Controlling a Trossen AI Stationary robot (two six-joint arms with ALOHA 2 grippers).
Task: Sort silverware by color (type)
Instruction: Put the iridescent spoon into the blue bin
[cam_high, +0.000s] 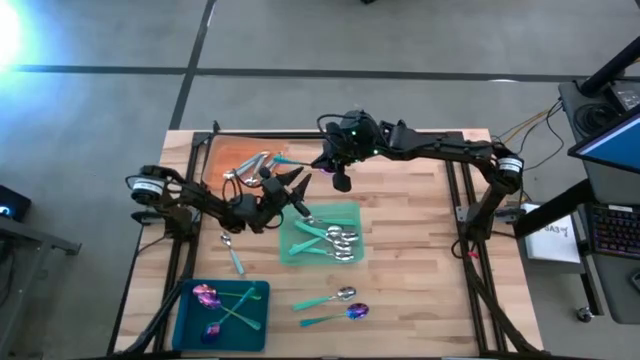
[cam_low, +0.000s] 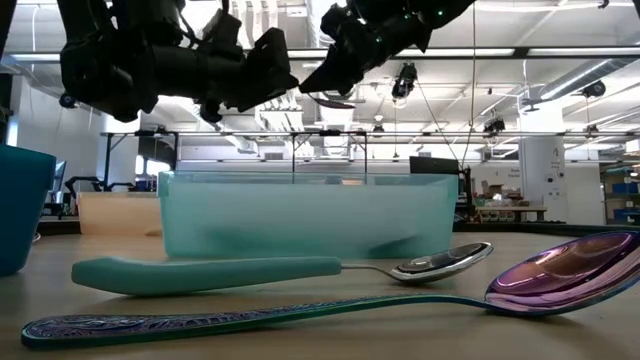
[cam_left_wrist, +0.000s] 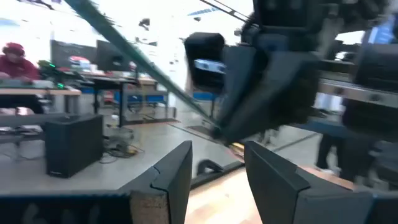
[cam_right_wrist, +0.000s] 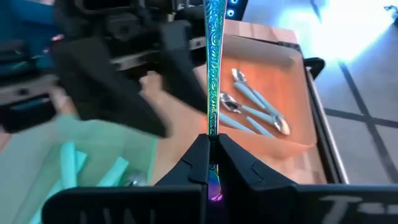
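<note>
The right gripper (cam_right_wrist: 211, 158) pinches an iridescent teal-handled spoon (cam_right_wrist: 213, 68) roughly level near the orange tray (cam_right_wrist: 292, 81); the left gripper (cam_left_wrist: 214, 177) hovers spread beside it.

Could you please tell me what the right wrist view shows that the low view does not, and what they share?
Only the right wrist view shows a close view of the right gripper, jaws shut on an iridescent utensil, and the orange tray holding silver spoons. Only the low view shows a teal-handled spoon and a purple-headed spoon lying on the table. Both show the green tray and both arms' grippers.
</note>
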